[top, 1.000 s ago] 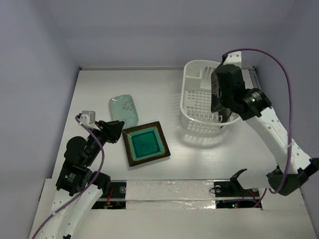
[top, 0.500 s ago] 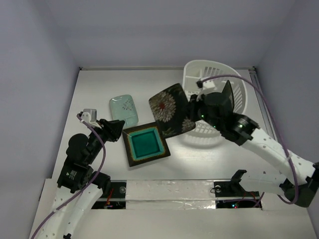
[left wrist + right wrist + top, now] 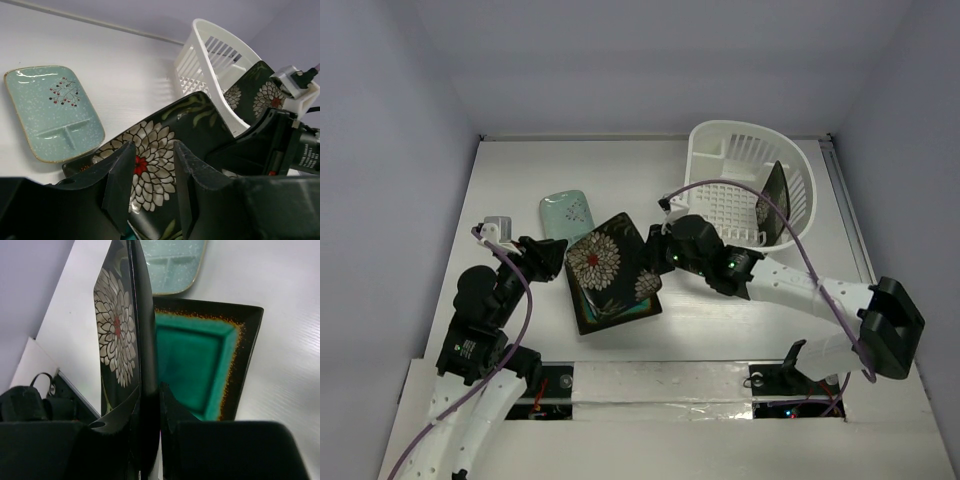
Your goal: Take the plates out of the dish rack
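**One flower plate out over the table, one in the rack**

Now the white dish rack [image 3: 720,130] holds a single plate: a black flower-patterned plate [image 3: 775,205] standing on edge against the rack's near right wall. No other plate can be seen inside it.

Outside the rack, to its left, the right gripper [image 3: 655,255] is clamped on the rim of the second flower plate [image 3: 610,262], one finger on each face. That plate hangs tilted over the dark-rimmed teal plate [image 3: 620,312], which lies flat on the table [image 3: 520,180] and is mostly covered from above. Farther left of the rack, and right by the teal plate's rim, the speckled mint plate [image 3: 568,215] lies flat.

The left gripper [image 3: 552,262] sits farther from the rack than the held plate, just beside its left edge, fingers spread and gripping nothing.

The right wrist view shows what the overhead one hides. It shows the teal centre and the near-upright edge of the held plate between the two fingers. Whether that edge touches the teal plate cannot be told.

The left wrist view shows the mint plate's berry sprig and divider ridge. It also shows the racked plate leaning behind the rack's slotted wall.
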You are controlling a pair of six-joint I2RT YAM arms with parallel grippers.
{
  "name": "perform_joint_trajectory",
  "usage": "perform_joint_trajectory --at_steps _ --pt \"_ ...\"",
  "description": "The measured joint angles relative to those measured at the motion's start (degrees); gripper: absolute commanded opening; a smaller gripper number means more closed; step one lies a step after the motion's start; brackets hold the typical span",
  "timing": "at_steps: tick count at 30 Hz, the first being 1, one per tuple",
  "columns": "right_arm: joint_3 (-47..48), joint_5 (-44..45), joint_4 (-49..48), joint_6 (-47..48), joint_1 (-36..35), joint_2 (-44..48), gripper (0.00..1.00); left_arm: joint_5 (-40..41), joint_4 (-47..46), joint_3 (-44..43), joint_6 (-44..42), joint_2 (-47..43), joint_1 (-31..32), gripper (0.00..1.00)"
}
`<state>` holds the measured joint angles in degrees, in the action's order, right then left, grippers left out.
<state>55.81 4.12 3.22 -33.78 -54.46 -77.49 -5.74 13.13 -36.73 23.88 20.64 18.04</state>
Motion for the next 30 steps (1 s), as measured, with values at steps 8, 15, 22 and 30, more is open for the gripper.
perform_joint_trajectory --at_steps 8,15,22,30 --pt "-0.66 0.52 -6.14 -4.63 0.0 -6.86 0.0 -0.02 0.0 0.0 0.02 0.0 -0.15 0.37" --pt "-3.32 1.36 -8.35 -7.17 0.02 -9.18 0.0 -0.09 0.0 0.0 0.02 0.0 -0.15 0.41" --pt "-5.09 1.2 -9.79 -9.35 -0.02 -11.28 0.0 -0.22 0.0 0.0 0.07 0.0 -0.15 0.51" --pt "-5.31 0.94 -11.1 -10.88 -0.24 -12.57 0.17 -0.17 0.0 0.0 0.13 -0.26 -0.15 0.71"
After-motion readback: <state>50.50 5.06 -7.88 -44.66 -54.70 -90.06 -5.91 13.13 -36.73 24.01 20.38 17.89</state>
